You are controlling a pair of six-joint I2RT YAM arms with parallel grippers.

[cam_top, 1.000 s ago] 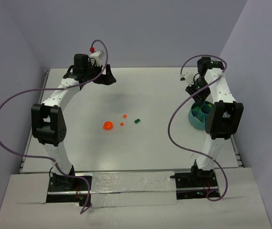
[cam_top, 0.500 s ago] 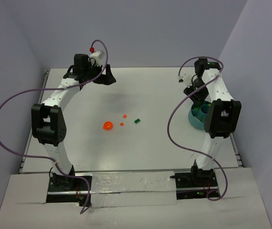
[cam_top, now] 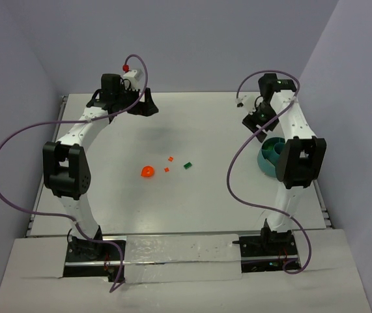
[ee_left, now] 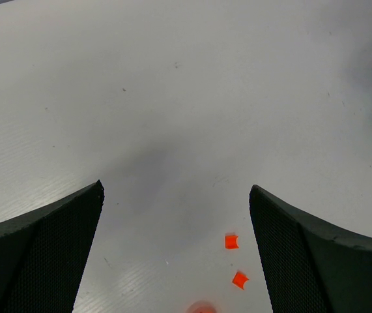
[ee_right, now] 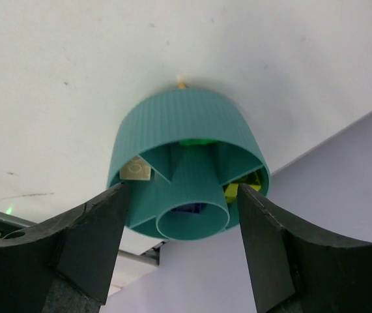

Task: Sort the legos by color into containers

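Right wrist view: the teal bowl [ee_right: 186,120] fills mid-frame and you're looking into its mouth. Fins around a centre tube [ee_right: 192,225] split it into pockets, which looks like the reason colours sit apart. There's a lime green brick [ee_right: 195,141] in the top pocket, a yellow-green bit [ee_right: 239,190] on the right and a pale piece [ee_right: 135,171] on the left. There's also a dark bit [ee_right: 189,208] in the tube, blue or purple, can't tell which.

The right gripper [ee_right: 182,189] has its jaws apart with nothing in them. The bowl shows in the gap but sits beyond the tips, untouched.

Top external: the bowl [cam_top: 267,160] is at right centre, partly hidden by the right arm [cam_top: 296,163]. The right gripper [cam_top: 252,122] hangs up-left of it, near but apart. My read is that it's empty and free for your next pick.

The loose legos lie mid-frame on the table [cam_top: 205,124], well apart from both grippers:
- an orange round piece [cam_top: 146,172]
- two orange bricks [cam_top: 171,158]
- a dark green brick [cam_top: 187,165]

The left gripper [cam_top: 145,104] sits upper left by the far table edge, likely parked to keep the middle free.

Left wrist: the left gripper [ee_left: 176,188] jaws are wide apart and empty. The orange bricks [ee_left: 231,241] show low in the gap, nearer the right-hand finger and well beyond the tips. The round piece [ee_left: 199,306] is clipped at the bottom edge.
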